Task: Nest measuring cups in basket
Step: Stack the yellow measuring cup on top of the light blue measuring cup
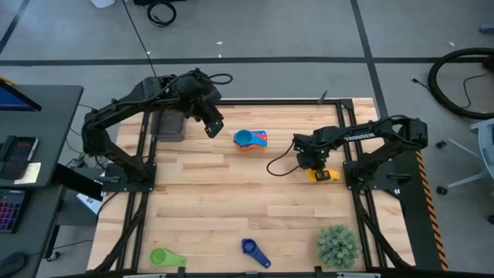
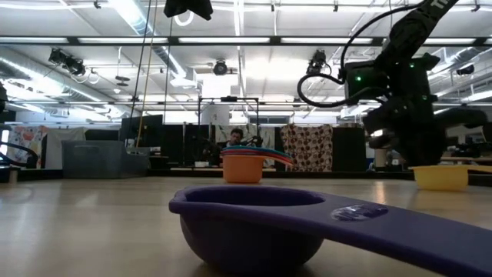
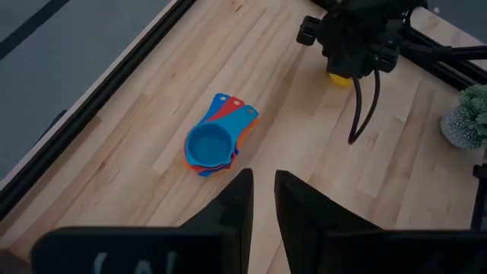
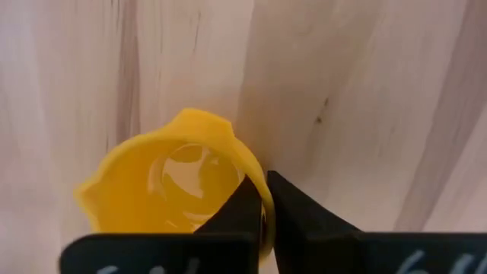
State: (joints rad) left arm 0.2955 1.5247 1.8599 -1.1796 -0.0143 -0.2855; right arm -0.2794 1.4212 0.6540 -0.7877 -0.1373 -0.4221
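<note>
Right end effector (image 4: 262,199) is clenched on the wall of the yellow cup (image 4: 171,183), one finger inside the bowl and one outside. In the high view that cup (image 1: 321,175) sits on the tabletop (image 1: 231,208) near the right edge, partly hidden under the wrist, and its handle runs roughly left-right.

Left end effector (image 3: 262,199) hangs above the tabletop's far left part, fingers nearly together, grasping nothing.

Between the two arms we see the nested stack (image 1: 250,139): light blue cup on top, with orange and red below it. Handles fan out toward the right arm, long axis roughly left-right. We can't count the stacked cups for sure.

Basket (image 1: 170,126) is at the far left, partly covered by the left arm.

Dark blue cup (image 1: 253,251) lies at the near edge, handle pointing right and nearward. Green cup (image 1: 164,257) is at the near left, handle pointing right.
</note>
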